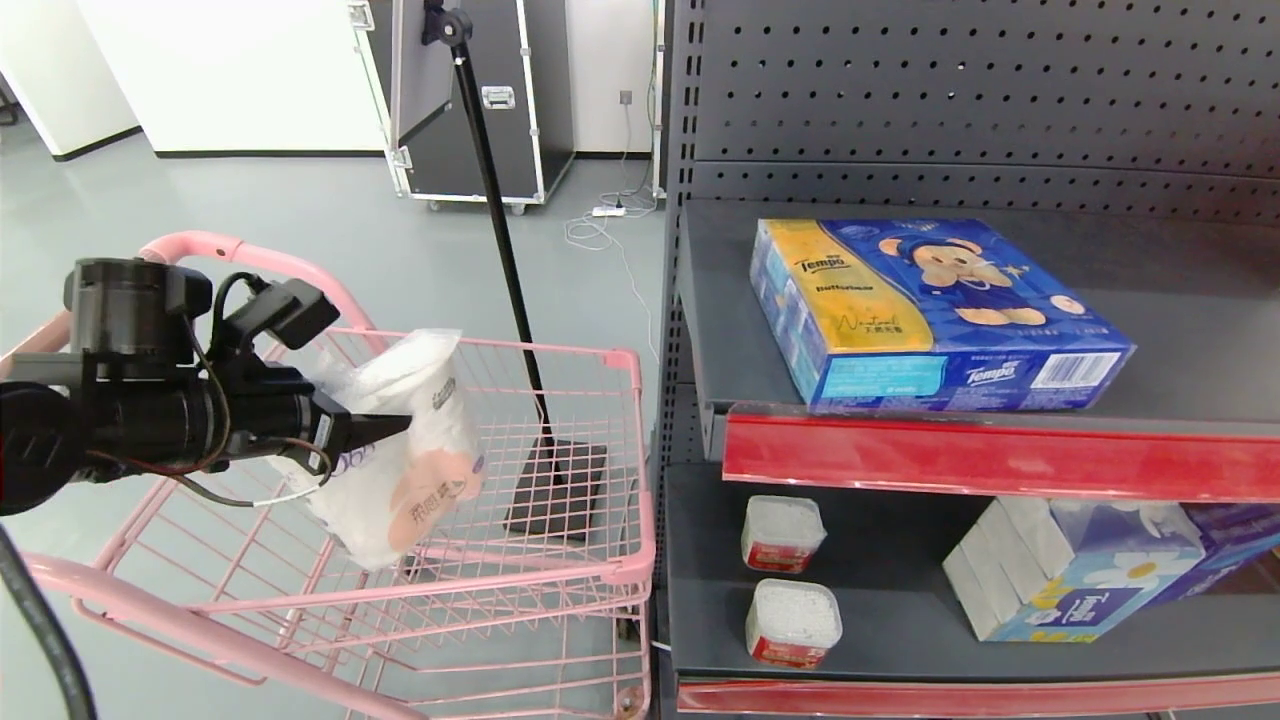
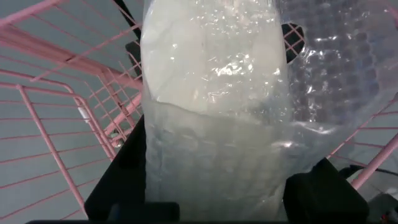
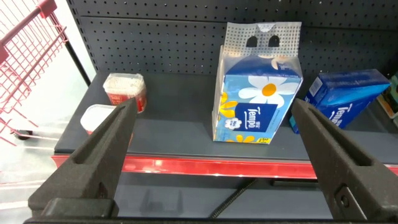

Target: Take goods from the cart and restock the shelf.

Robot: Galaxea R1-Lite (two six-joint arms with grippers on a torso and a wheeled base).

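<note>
My left gripper (image 1: 392, 427) is shut on a white plastic-wrapped pack of paper goods (image 1: 415, 455), which hangs tilted above the basket of the pink cart (image 1: 540, 575). In the left wrist view the pack (image 2: 214, 118) sits between my dark fingers (image 2: 124, 180), with the cart's pink wires (image 2: 56, 124) behind it. To the right stands the grey shelf (image 1: 720, 300). My right gripper (image 3: 221, 146) is open in front of the lower shelf board (image 3: 180, 134), with nothing between its fingers (image 3: 99, 155).
A large blue tissue multipack (image 1: 930, 310) lies on the upper shelf. On the lower shelf stand two small cups (image 1: 783, 533) and a blue-and-white tissue pack (image 1: 1070, 580), the same tissue pack (image 3: 261, 102) facing the right wrist. A black stand pole (image 1: 500, 230) rises behind the cart.
</note>
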